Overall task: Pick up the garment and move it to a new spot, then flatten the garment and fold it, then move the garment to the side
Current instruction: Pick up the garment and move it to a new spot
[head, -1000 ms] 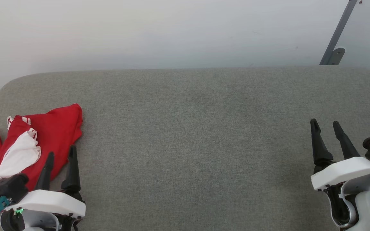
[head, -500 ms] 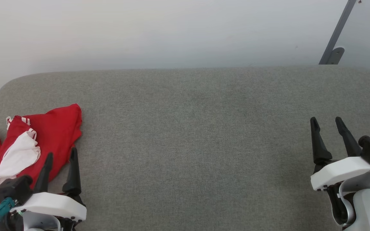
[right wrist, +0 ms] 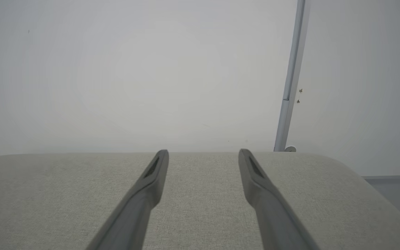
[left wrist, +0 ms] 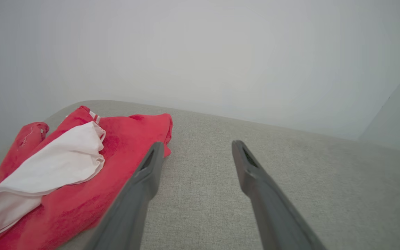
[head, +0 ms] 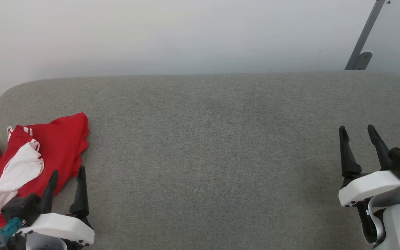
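The garment (head: 61,139) is found crumpled in a loose heap at the left end of the grey padded surface (head: 207,146), close to that surface's front left corner. Most of the heap is made up of red fabric; a white sleeve (head: 17,173) is draped across its nearer part, and a short strip of red-and-white trim (head: 28,131) is seen towards the surface's far side. The left gripper (head: 67,169) is held at the surface's front left edge with its two dark fingers spread apart and nothing gripped between them. One finger is seen over the heap's red edge and the other over bare grey cloth just beside it; whether fabric is touched cannot be told. The right gripper (head: 356,127) is held at the surface's front right end, well apart from the garment, its fingers likewise spread and empty above bare cloth. Behind the surface's far edge a pale wall (head: 172,34) is seen, and a grey metal bar (head: 364,38) rises at a slant from behind the surface's far right corner
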Motion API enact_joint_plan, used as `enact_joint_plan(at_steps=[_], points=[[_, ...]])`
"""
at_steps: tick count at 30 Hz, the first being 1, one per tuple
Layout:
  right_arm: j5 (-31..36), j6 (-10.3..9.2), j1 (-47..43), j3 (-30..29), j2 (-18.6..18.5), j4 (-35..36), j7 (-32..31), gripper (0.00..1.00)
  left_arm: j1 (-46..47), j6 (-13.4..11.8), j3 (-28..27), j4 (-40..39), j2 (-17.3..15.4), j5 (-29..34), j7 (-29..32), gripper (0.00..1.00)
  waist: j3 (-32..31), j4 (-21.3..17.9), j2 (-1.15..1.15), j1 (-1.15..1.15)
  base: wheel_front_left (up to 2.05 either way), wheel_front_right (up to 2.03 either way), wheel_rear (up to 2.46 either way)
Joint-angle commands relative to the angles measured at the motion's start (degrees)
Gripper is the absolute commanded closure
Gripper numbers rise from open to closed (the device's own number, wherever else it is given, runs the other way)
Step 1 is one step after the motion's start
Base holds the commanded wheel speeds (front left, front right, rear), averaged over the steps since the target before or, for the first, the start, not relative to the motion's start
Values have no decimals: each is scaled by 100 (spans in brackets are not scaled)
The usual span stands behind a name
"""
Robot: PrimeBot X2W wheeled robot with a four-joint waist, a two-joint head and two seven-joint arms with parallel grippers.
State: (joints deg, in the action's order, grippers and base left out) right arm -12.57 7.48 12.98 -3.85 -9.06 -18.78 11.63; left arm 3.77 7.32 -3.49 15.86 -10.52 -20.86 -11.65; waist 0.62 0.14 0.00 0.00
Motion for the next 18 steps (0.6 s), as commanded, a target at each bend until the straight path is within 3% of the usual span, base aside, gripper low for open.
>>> enact_joint_plan(at_steps=[1, 11, 18], points=[[114, 2, 60, -11, -17, 31, 67, 0, -12, 23, 20, 3, -29, 95, -57, 0, -1, -1, 0, 0, 0, 0, 0], [513, 1, 6, -276, 51, 105, 182, 0, 88, 21, 152, 69, -111, 332, -179, 0, 18, 69, 0, 0, 0, 0, 0], [737, 1, -118, -171, 128, 135, 263, 0, 75, 22, -3, 101, -41, 584, -265, 0, 52, 494, 0, 0, 0, 0, 0]])
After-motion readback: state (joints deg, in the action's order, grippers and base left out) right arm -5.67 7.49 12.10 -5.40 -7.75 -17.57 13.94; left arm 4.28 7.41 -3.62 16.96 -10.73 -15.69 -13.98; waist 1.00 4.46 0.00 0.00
